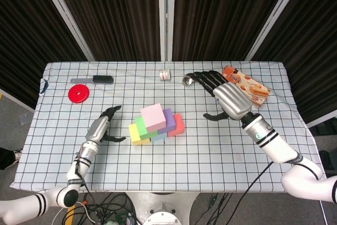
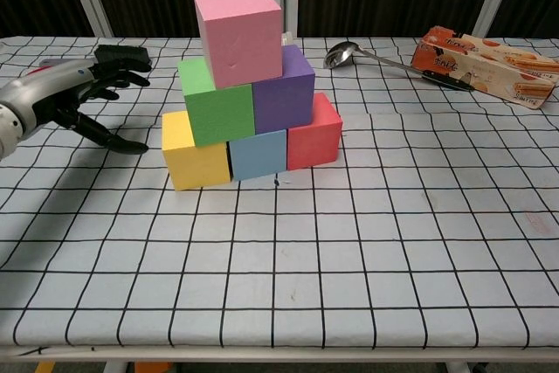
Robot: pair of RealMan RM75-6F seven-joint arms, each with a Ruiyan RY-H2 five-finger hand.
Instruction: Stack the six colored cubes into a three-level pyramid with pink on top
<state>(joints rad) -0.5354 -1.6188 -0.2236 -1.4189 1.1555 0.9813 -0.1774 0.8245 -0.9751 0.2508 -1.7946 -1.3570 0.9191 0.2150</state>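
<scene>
Left robot hand [image 2: 65,102] spread near the yellow cube [image 2: 196,155]

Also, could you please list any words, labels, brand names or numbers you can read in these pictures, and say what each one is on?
Orange snack box: it carries a red brand word and further print beside biscuit pictures, but all of it is too small and blurred to read in either view.
Small white roll at the table's far edge: no lettering can be made out.
Cubes, for example the pink cube: plain faces, no text.

Robot lab test bench, grid-checked cloth on table [image 1: 174,169], black curtains [image 1: 116,14] behind, loose cables [image 1: 113,212] on floor
</scene>
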